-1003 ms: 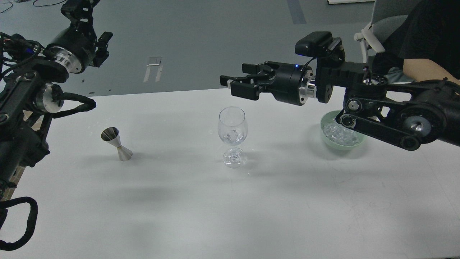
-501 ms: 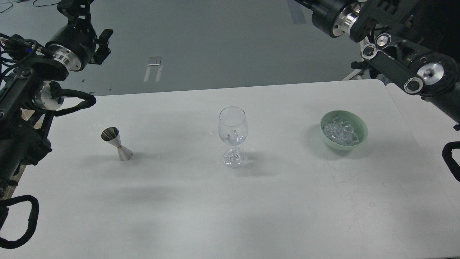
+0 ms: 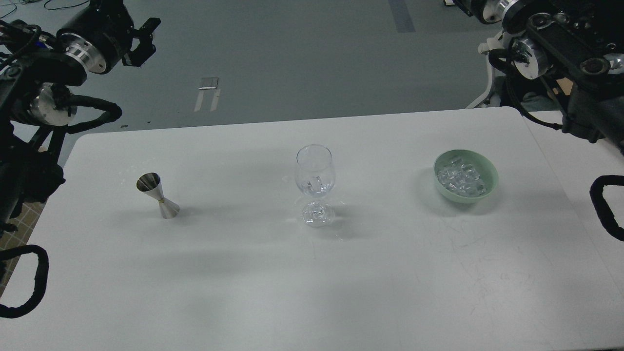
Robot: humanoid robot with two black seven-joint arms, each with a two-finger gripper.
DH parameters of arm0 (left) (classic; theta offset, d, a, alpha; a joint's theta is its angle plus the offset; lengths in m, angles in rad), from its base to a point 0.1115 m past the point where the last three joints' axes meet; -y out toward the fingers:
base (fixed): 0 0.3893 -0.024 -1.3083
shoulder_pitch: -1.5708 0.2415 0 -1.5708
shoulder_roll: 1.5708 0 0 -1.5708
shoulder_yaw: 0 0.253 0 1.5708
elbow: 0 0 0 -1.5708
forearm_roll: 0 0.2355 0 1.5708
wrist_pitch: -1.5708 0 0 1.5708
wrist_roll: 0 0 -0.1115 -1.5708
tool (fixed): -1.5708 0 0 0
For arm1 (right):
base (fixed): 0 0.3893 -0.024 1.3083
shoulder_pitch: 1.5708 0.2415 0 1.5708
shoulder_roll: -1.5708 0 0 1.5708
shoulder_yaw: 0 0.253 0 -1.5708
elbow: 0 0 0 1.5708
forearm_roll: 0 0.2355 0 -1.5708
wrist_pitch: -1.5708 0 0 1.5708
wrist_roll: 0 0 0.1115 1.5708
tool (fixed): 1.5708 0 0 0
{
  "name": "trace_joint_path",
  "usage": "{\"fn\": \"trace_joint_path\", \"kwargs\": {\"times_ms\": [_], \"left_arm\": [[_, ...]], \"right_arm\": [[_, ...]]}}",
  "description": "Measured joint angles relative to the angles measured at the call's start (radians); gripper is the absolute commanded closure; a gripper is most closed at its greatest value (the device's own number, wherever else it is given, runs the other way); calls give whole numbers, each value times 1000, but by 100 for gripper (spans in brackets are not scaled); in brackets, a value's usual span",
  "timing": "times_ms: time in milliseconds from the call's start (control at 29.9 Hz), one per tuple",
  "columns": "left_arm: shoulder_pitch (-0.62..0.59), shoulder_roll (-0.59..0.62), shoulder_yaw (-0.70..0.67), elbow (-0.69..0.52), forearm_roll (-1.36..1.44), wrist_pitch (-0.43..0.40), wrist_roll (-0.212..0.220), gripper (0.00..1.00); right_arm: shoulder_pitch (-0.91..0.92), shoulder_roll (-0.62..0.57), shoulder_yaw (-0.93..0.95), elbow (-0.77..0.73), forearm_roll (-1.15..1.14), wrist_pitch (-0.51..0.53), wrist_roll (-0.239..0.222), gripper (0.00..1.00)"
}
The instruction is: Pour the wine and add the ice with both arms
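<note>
Nearest the robot, the white counter is just bare surface, so there's loads of room up front for either arm to swing through. Further in sits the row of stuff: a steel jigger standing upright on the left, the wine glass in the middle, and a pale green bowl on the right, all well apart from each other.

The ice in the glass looks like a chunk or two low in the bowl of it, and the rest of the cubes are piled in the green bowl. The wine is hard to make out; any liquid in there is clear.

Handling guess: the glass is thin, top-heavy and fragile, so the stem is probably the place to take it, gently. Ice will be slick and hard, likely to squirt out of a pinch, so grab a cube across flat faces. The jigger is stiff and light, and its narrow waist looks like the obvious grip spot.

Furthest back, the left gripper hangs past the counter's far left corner with its fingers spread apart and nothing between them. The right arm is up at the top right, and its fingers are out of frame, so no telling there. The bowl sits fairly near the right edge.
</note>
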Motion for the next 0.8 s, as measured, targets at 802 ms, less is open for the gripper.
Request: {"fn": "trace_joint_path", "kwargs": {"times_ms": [802], "left_arm": [[9,-156,-1,40,-208,-39,-14,1]], "right_arm": [[-95,199,308,-83,151,4,21,0]]}}
